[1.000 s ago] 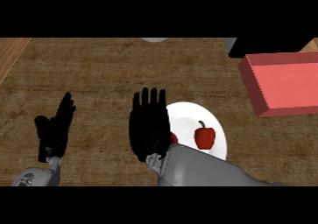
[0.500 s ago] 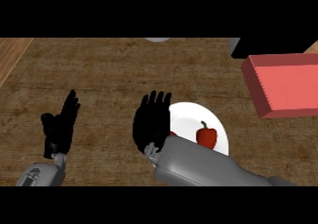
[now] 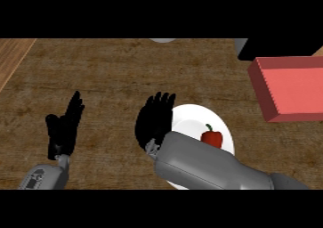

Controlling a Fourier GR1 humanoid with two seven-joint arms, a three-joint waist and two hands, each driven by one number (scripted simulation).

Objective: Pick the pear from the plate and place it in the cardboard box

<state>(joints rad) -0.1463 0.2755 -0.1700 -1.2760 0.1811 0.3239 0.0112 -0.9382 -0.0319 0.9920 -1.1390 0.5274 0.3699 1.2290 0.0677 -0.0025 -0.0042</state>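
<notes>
the right hand [image 3: 154, 121] has slid a little to the right over the last second and now sits with its fingers, close together and beginning to curl, over the left rim of the white plate [image 3: 190, 115], holding nothing; its grey forearm has moved up, and the plate's bottom edge now shows below it. the fruit to be picked [image 3: 213, 137] is hidden at the right hand; the red pepper with a green stalk lies where it was, on the right half of the plate, just beside the forearm and apart from the fingers. so the shift reads as the start of a grasp: the hand is already at the hidden fruit and closing on it, and it would need to curl further before anything can be lifted. the left hand [image 3: 64, 129] rests open at the lower left of the worktop [image 3: 111, 75], fingers up. the box [image 3: 298, 89], which looks red here, waits at the right edge, well apart from the plate, with nothing seen in it.
</notes>
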